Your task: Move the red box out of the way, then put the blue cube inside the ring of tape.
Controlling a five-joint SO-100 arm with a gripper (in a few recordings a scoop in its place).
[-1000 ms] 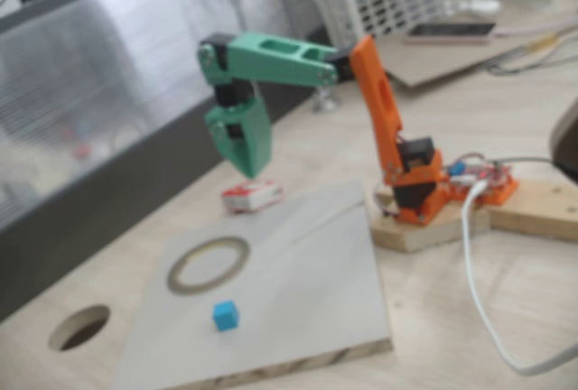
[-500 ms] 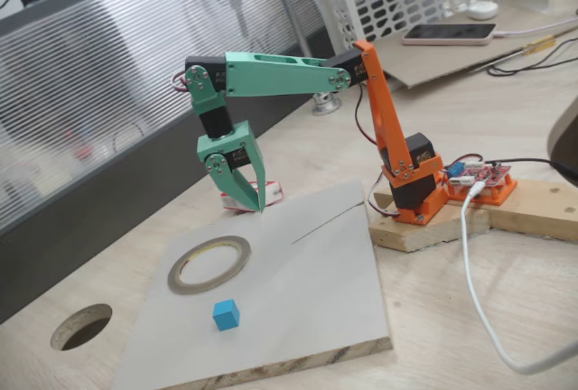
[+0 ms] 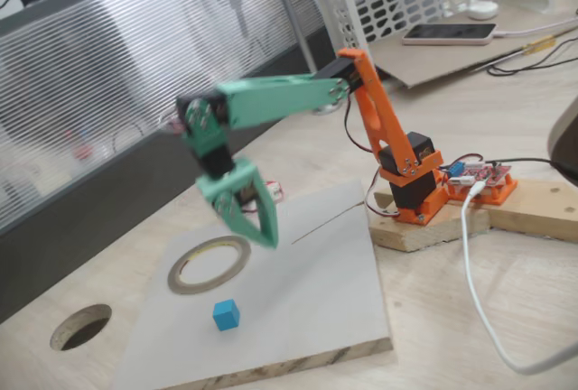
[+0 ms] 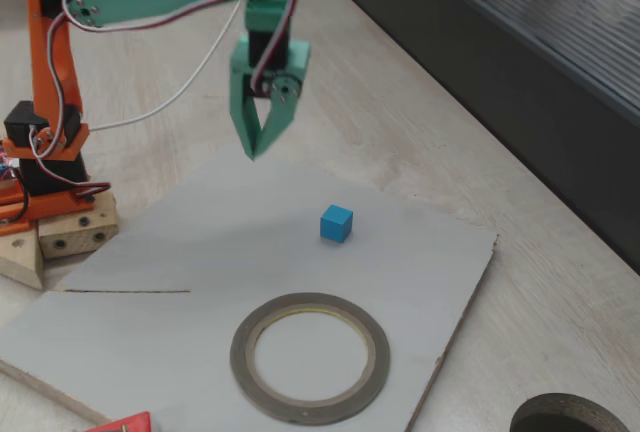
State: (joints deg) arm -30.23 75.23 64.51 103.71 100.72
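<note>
Above the grey board (image 3: 316,291), I am seeing the hand (image 4: 252,150) hanging empty, fingers nearly pinched together, over bare board between the cube (image 4: 336,223) and the arm's base. The cube is sitting on the board just beside the ring (image 4: 310,356), outside it, while the box (image 4: 120,423) is lying off at the board's edge. I am judging the cube light, rigid and smooth-faced, so I am planning a pinch across two opposite flat sides.

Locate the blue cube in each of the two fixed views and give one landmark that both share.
A fixed view: the blue cube sits low on the grey board, below the ring of tape.
Another fixed view: the blue cube sits mid-board, above the ring of tape, below the gripper.
Shared landmark: the ring of tape.
</note>
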